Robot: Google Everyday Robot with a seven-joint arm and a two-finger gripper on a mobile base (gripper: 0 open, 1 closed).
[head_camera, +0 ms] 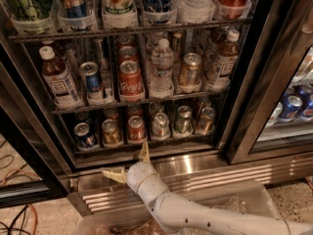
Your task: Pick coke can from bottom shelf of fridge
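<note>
While six cans sit in one row on the bottom shelf, only one's the red coke can, just above the gripper, jaws spread open, empty.

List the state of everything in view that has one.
coke can: upright in the bottom shelf row, not gripped
bottom shelf: stocked, six cans in front, more behind
gripper: fingers open, empty, just below that shelf
fridge: door open
</note>
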